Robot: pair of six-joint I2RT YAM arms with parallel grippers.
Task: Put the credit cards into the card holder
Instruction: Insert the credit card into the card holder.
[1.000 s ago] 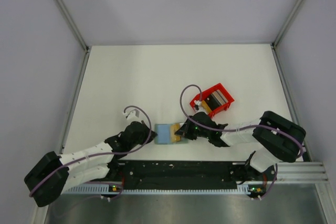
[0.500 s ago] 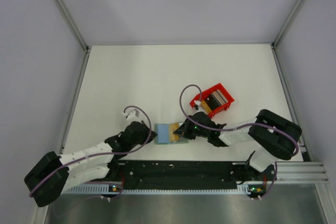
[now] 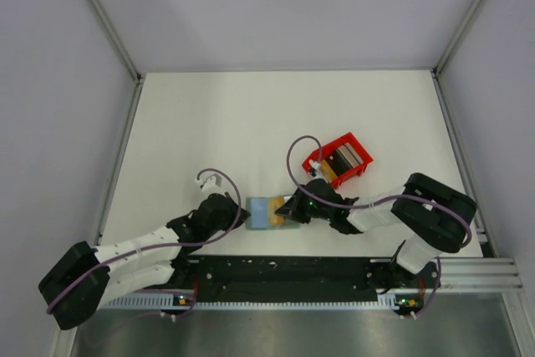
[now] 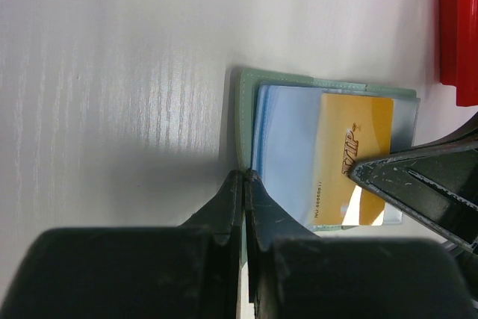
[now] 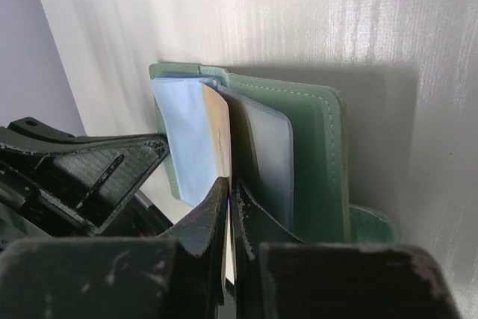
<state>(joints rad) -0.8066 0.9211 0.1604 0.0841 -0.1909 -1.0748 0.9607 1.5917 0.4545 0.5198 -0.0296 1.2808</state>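
Along the near edge of the white table (image 3: pixel 251 114) runs a black metal rail (image 3: pixel 292 269), with both arm bases at its ends. Just beyond it the two arms meet at the small flat grey-green folding card holder (image 3: pixel 260 213), which lies open on the table close to that rail, its pale blue-grey pockets facing up.

The left gripper (image 4: pixel 243 178) comes in from the left with its jaws pinched together on the holder's green outer edge. The right gripper (image 5: pixel 230 184) comes in from the right, its jaws narrow and clamped on a thin orange card (image 4: pixel 355 136) printed with "VIP". The card's leading part lies at the blue pocket, its trailing edge between the fingers. The two grippers' fingertips are near each other across the holder, leaving little room between them.

Farther back and to the right sits a red plastic bin (image 3: pixel 364 168), apart from the holder, with several more cards (image 3: pixel 341 159) standing in it.

Beyond that the table runs bare to its far edge, where grey walls and metal posts close it in.
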